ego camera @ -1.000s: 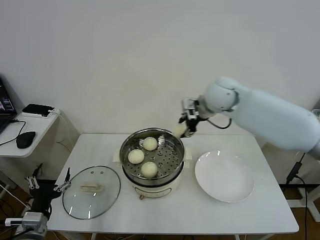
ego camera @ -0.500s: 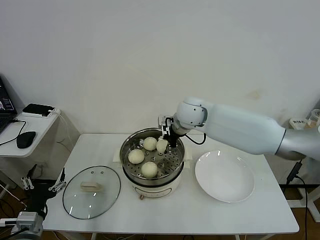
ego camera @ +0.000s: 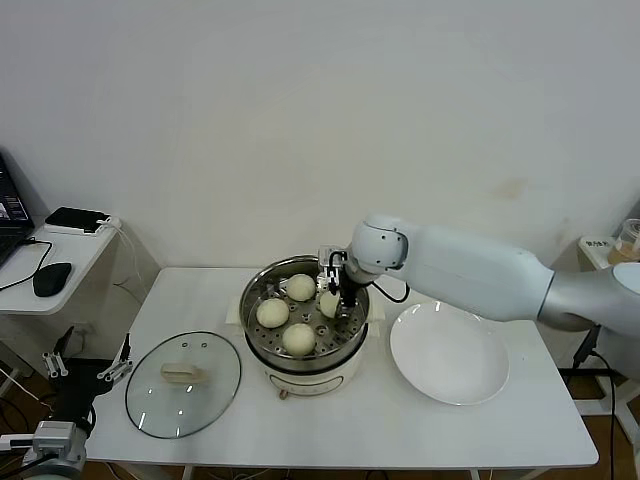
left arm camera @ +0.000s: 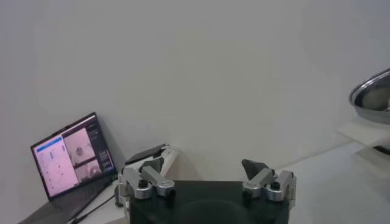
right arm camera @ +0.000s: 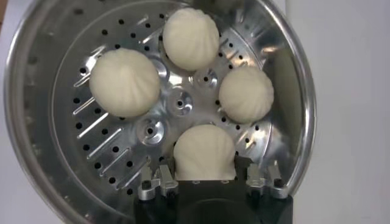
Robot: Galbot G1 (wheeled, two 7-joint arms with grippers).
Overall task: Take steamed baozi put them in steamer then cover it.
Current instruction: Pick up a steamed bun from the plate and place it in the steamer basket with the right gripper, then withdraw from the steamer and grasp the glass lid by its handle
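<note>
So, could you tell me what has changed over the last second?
The right gripper carried the fourth baozi from above the steamer's right back rim down onto its perforated tray, and is still shut on it. The other three buns, the cover, the white plate and the open left gripper beside the table stayed put.

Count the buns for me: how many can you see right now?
4, all over the steamer tray. Three lie loose: one at the back, one on the left, one at the front. The fourth bun sits in the right gripper at the tray's right side. None looks hidden.
</note>
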